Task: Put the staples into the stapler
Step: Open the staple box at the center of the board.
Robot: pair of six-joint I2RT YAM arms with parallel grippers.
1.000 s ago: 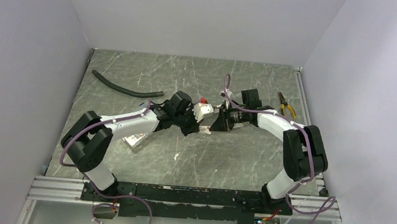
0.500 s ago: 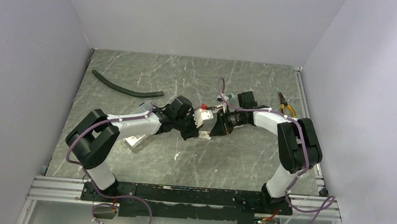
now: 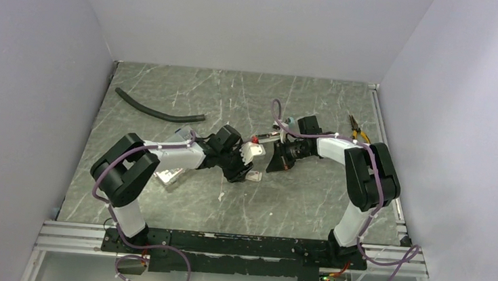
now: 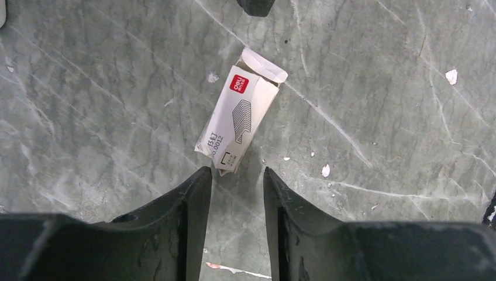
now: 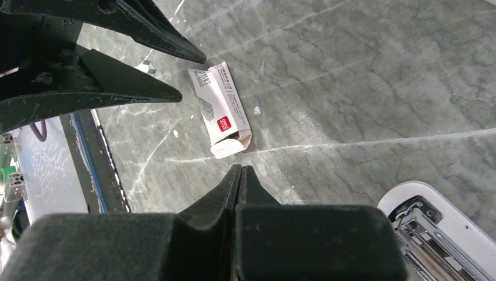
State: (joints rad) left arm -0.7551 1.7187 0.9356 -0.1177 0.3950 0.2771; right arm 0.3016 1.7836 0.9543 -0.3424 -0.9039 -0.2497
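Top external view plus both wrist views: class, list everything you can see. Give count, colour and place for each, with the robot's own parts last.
staple box: one, white with red mark, flat on the table between the two grippers, end flap open
stapler: one, white, opened with its metal track showing, beside the right gripper
hose: one, black, far left
pliers: one, orange handles, far right
shiny item: one, pale, by the left arm; unclear what it is
scraps: several, white, scattered
table: one, grey marbled
left gripper: one, black, jaws apart, empty, just short of the box
right gripper: one, black, jaws shut, empty
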